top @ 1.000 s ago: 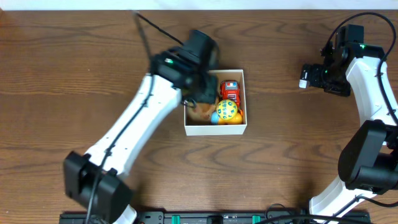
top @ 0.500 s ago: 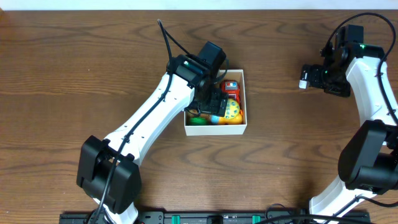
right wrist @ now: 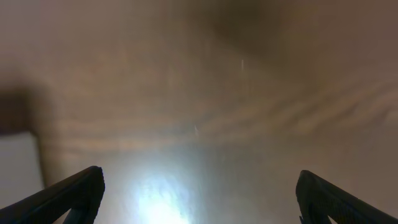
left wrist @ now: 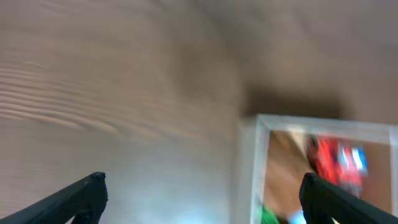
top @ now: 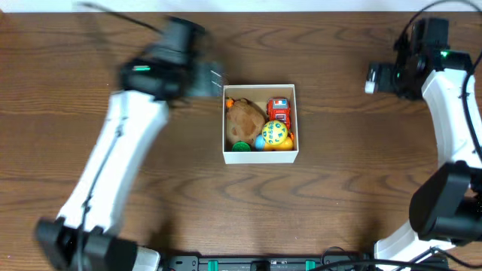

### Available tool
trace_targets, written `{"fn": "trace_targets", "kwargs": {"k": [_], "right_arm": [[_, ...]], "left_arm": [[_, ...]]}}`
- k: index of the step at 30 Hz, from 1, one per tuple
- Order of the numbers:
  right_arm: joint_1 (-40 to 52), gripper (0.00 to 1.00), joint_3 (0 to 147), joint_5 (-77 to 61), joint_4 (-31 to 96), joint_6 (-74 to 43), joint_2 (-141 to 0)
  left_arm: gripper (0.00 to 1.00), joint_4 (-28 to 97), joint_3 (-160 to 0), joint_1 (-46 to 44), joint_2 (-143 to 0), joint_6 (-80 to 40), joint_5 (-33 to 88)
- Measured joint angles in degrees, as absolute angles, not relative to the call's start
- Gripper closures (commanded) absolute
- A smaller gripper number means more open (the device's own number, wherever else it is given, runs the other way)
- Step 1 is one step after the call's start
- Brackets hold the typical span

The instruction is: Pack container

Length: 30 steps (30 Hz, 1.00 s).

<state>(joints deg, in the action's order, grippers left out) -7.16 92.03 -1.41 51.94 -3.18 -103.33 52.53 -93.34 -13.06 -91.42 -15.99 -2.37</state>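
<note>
The container (top: 260, 156), a small white-walled box, sits mid-table. Inside lie a brown plush toy (top: 245, 117), a red car (top: 279, 111), a yellow ball (top: 275, 135) and a green piece (top: 240, 147). My left gripper (top: 214, 77) is motion-blurred just outside the box's upper-left corner, open and holding nothing. In the left wrist view, the left gripper (left wrist: 202, 200) has its fingers spread wide over bare wood, with the container's rim (left wrist: 257, 163) and the red car (left wrist: 336, 163) to the right. My right gripper (top: 374, 77) hangs open at the far right; in its wrist view the right gripper (right wrist: 200, 200) is over bare table.
The wooden table (top: 151, 211) spreads around the box. The left arm (top: 113, 165) runs diagonally across the table's left side. The right arm (top: 456, 128) stands along the right edge. A dark rail (top: 263, 263) lines the front edge.
The left gripper opened over the box, left the brown toy inside, and swung out to the upper left. The right gripper rose slightly toward the far edge.
</note>
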Motion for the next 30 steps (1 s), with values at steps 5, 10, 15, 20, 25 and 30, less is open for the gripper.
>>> {"fn": "trace_targets", "kwargs": {"k": [5, 10, 15, 20, 25, 30], "right_arm": [[-5.5, 0.01, 94.3, -1.1, 44.2, -2.9, -101.4], [-5.5, 0.01, 94.2, -0.8, 39.0, -2.4, -101.4], [-5.5, 0.01, 94.2, -0.6, 39.5, -1.6, -101.3], [-5.5, 0.01, 94.2, 0.9, 43.9, -1.7, -99.4], [-5.5, 0.01, 93.4, 2.2, 46.9, -1.9, -91.4], [-5.5, 0.01, 88.0, 3.7, 47.0, -2.3, -79.4]], "left_arm": [[0.02, 50.5, -93.8, -3.0, -89.9, -16.0, -2.5], [0.02, 50.5, -93.8, 0.4, -91.5, -16.0, -2.1], [0.02, 50.6, -93.8, 1.1, -91.6, -13.2, -1.9], [0.02, 52.7, -93.8, 1.1, -91.3, -11.5, -1.9], [0.02, 53.1, -91.2, 1.1, -86.9, -8.4, 0.2], [0.02, 50.3, -81.9, 1.1, -75.0, -6.6, 1.5]]}}
